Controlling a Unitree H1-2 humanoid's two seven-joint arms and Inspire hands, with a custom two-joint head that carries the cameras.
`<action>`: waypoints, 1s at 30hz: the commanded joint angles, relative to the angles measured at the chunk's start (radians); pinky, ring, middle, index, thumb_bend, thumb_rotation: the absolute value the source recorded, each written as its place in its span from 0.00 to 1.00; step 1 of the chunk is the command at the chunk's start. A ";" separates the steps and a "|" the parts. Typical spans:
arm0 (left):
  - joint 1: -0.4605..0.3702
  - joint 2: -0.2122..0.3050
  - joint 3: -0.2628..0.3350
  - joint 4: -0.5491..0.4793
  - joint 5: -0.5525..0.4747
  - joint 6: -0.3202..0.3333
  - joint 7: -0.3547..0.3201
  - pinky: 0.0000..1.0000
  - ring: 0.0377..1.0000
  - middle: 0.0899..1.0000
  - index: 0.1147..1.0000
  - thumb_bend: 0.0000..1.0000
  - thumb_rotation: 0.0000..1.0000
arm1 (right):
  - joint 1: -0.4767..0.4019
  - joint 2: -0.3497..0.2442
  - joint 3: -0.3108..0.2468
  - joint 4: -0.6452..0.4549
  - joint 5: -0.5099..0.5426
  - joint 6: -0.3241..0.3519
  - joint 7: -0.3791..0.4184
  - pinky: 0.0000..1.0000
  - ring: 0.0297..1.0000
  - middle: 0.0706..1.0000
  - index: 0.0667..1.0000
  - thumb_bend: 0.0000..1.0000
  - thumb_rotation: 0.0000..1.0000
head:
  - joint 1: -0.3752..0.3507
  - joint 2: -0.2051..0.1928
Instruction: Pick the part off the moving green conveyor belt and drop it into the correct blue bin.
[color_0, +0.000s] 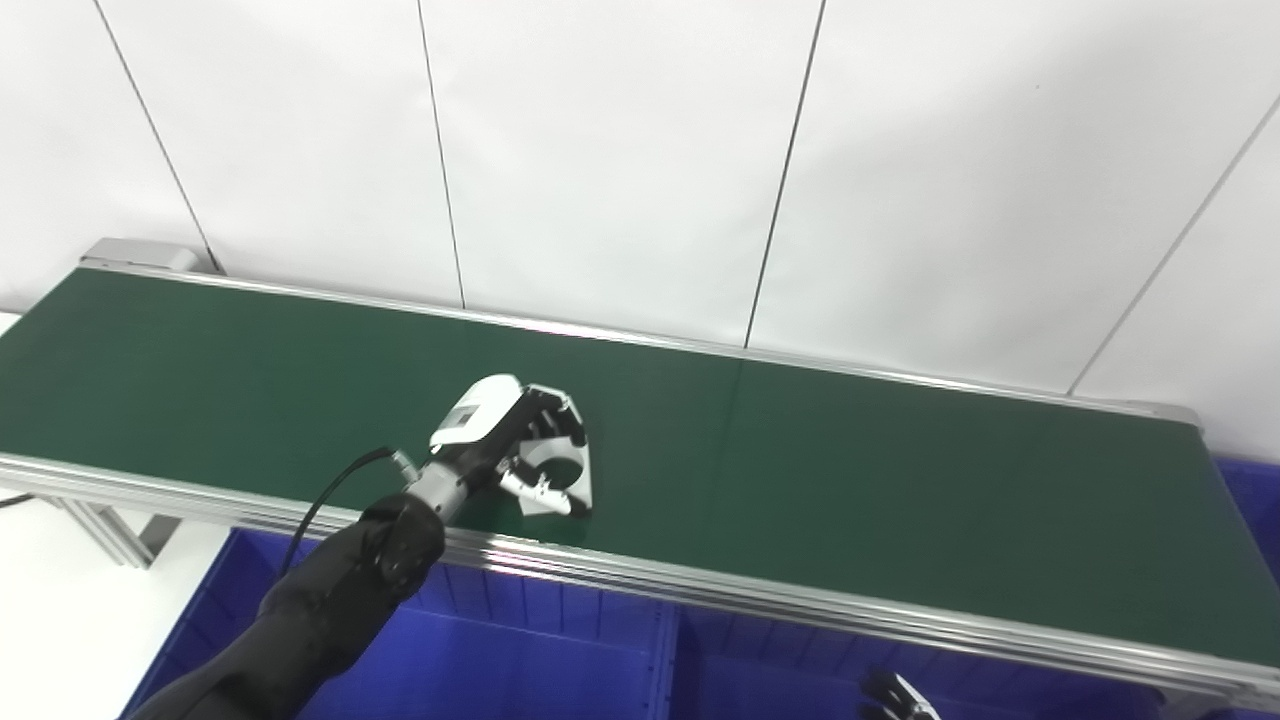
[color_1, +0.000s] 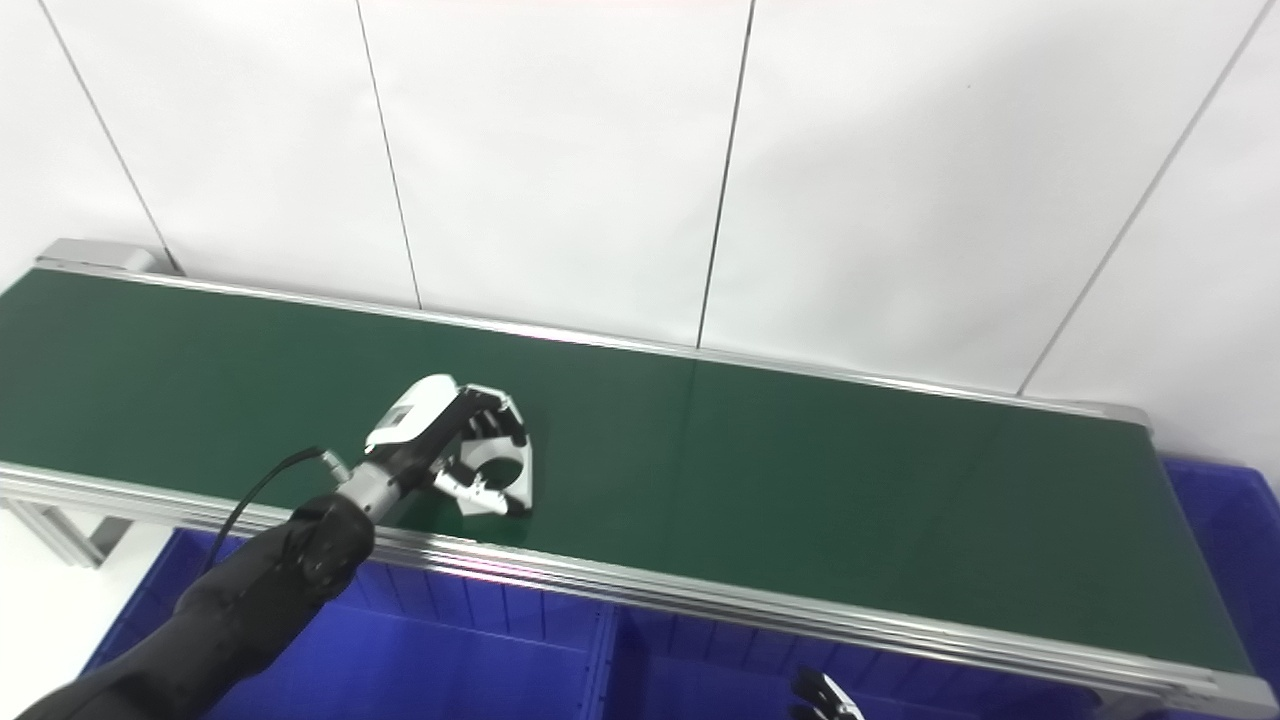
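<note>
A white bracket-like part (color_0: 578, 483) with a round hole lies on the green conveyor belt (color_0: 880, 480), near its front edge. My left hand (color_0: 503, 432) reaches over the belt from the lower left. Its fingers curl over the part's top and its thumb presses the part's lower side, so it is closed on the part, which rests on the belt. The same shows in the right eye view, with the hand (color_1: 440, 420) on the part (color_1: 517, 482). Only the fingertips of my right hand (color_0: 893, 697) show at the bottom edge.
Blue bins stand below the belt's front rail: one on the left (color_0: 520, 650), one to its right (color_0: 770, 680), divided by a wall. Another blue bin (color_0: 1248, 490) sits past the belt's right end. A white panelled wall stands behind the belt.
</note>
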 joint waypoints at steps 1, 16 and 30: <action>-0.031 0.009 0.049 -0.111 -0.077 0.029 -0.055 0.35 0.43 0.45 0.42 0.48 0.00 | -0.009 0.002 -0.001 -0.017 0.009 -0.052 -0.005 0.71 0.78 0.82 0.83 0.64 0.00 | 0.001 -0.001; 0.053 -0.013 0.188 -0.442 -0.361 0.203 -0.349 0.37 0.44 0.45 0.39 0.48 0.00 | -0.024 0.003 0.005 -0.013 0.000 -0.051 -0.002 0.70 0.78 0.83 0.84 0.63 0.00 | 0.006 0.009; 0.237 -0.009 0.235 -0.639 -0.462 0.319 -0.458 0.38 0.45 0.44 0.38 0.48 0.00 | -0.007 0.006 0.008 -0.037 -0.020 -0.051 0.003 0.72 0.78 0.82 0.84 0.63 0.00 | -0.001 0.056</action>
